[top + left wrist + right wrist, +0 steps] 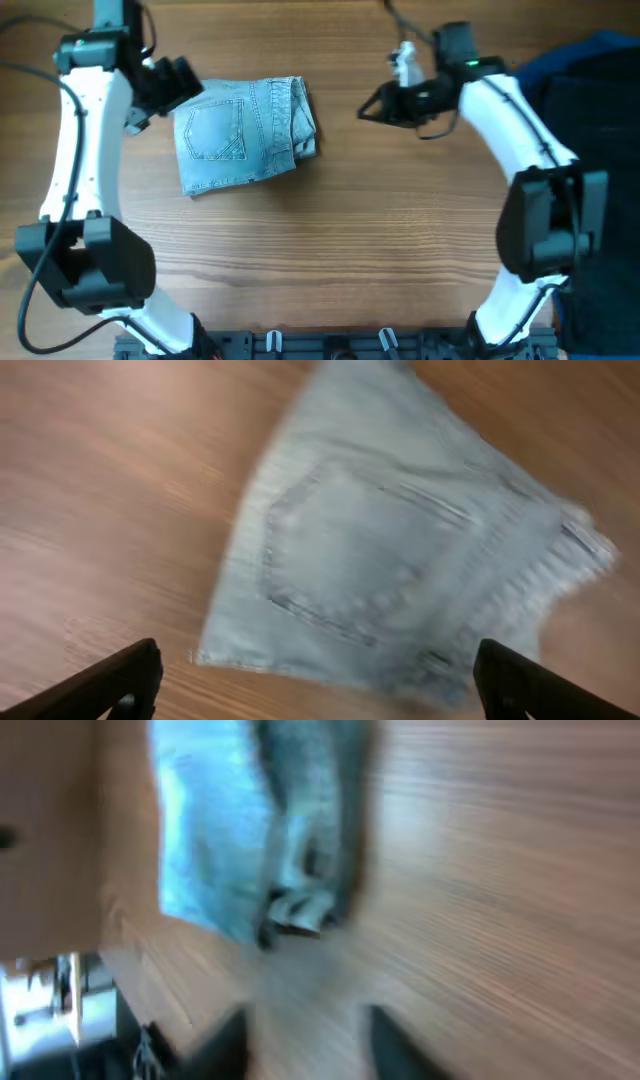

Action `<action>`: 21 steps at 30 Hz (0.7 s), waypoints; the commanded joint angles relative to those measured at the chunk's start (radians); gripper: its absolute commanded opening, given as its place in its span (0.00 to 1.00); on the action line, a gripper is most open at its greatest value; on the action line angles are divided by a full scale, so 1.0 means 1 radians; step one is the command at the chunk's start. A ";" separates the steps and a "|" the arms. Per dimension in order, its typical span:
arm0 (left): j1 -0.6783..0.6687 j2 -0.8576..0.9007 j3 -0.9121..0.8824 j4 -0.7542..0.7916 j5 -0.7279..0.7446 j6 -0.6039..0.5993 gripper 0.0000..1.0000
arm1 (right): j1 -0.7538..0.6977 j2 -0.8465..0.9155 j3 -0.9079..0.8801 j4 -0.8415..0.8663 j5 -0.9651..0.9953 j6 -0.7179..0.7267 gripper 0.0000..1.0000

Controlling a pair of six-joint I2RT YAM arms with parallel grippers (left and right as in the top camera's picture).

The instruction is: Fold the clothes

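1. Our left gripper (pixel 318 655) is closest to the job. Its fingers are spread wide and hold nothing.
2. The denim shorts (pixel 245 135) lie just to its right, on the far-left part of the table (pixel 320 260). They lie flat with one back pocket facing up. Their longer side goes left to right, tilted a little.
3. Our left arm comes up along the table's left edge and bends in toward the shorts.
4. Our right gripper (pixel 368 108) is well apart from the shorts, on their right, near the middle of the far edge. Its fingers look blurry and a little apart, with nothing between them.
5. The black and blue clothes (pixel 600 70) sit at the far right corner. We think the right arm is nearer to them.
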 commanded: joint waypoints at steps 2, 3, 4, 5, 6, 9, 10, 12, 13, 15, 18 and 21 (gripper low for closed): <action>0.071 0.011 -0.104 0.019 0.013 -0.061 0.97 | 0.174 -0.015 0.011 0.188 -0.010 0.203 0.04; 0.070 0.011 -0.122 0.022 0.047 -0.023 0.86 | 0.201 -0.015 0.011 0.209 0.050 0.228 0.04; 0.064 0.011 -0.136 0.022 0.102 0.050 0.70 | 0.215 -0.015 0.011 0.209 0.131 0.249 0.04; 0.055 0.011 -0.150 0.021 0.142 0.105 0.52 | 0.214 -0.015 0.011 0.200 0.175 0.275 0.04; 0.042 0.011 -0.169 0.023 0.144 0.121 0.04 | 0.202 -0.015 0.011 0.186 0.199 0.303 0.04; -0.016 0.012 -0.222 0.063 0.147 0.169 0.04 | 0.143 -0.015 0.011 0.141 0.218 0.307 0.07; -0.045 0.012 -0.239 0.080 0.146 0.192 0.04 | 0.126 -0.015 0.011 0.127 0.230 0.293 0.15; -0.115 0.018 -0.264 0.124 0.143 0.202 0.04 | 0.071 -0.015 0.011 0.073 0.299 0.265 0.61; -0.143 0.026 -0.266 0.145 0.143 0.202 0.04 | 0.048 -0.015 0.011 0.045 0.334 0.266 0.73; -0.188 0.053 -0.266 0.198 0.142 0.201 0.04 | 0.005 -0.015 0.011 0.004 0.374 0.266 0.91; -0.211 0.117 -0.266 0.243 0.135 0.201 0.04 | -0.061 -0.015 0.011 -0.077 0.422 0.266 0.99; -0.211 0.165 -0.266 0.269 0.135 0.209 0.04 | -0.075 -0.015 0.011 -0.112 0.517 0.266 0.99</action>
